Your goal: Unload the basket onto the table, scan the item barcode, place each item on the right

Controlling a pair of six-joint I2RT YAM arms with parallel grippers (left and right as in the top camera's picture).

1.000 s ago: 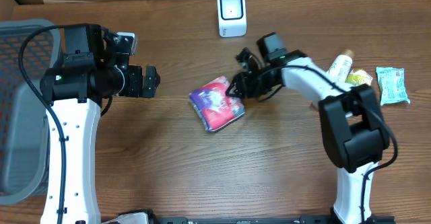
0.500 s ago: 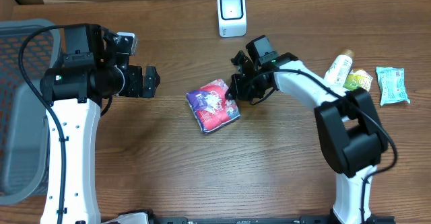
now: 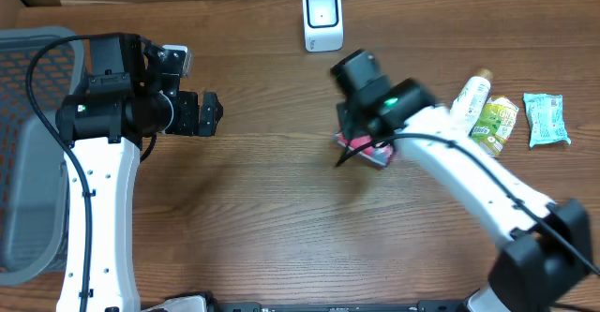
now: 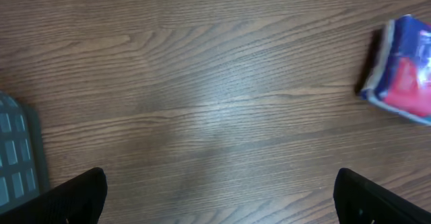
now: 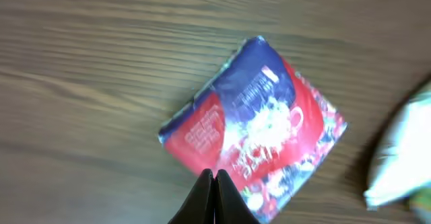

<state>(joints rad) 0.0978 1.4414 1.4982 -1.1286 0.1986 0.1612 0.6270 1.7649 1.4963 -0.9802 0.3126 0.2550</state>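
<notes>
1. A brown wood-grain table [image 3: 281, 237] is seen, with a grey mesh basket [image 3: 37, 59] at its left edge and a white barcode scanner [image 3: 322, 18] near its far edge.
2. A bottle [image 3: 473, 94], a yellow-green packet [image 3: 497, 123] and a teal packet [image 3: 546, 118] are laid at the right.
3. The red-and-blue packet [image 5: 259, 126] is found right of centre, nearer than the scanner, pinched at one edge by the fully closed right gripper [image 5: 214, 183].
4. The left gripper [image 4: 222, 197] is held wide open and empty over bare wood.
5. Since the earlier frames, the red-and-blue packet has been carried rightward from the table's centre and the right arm swung out. The left arm has not been moved.
</notes>
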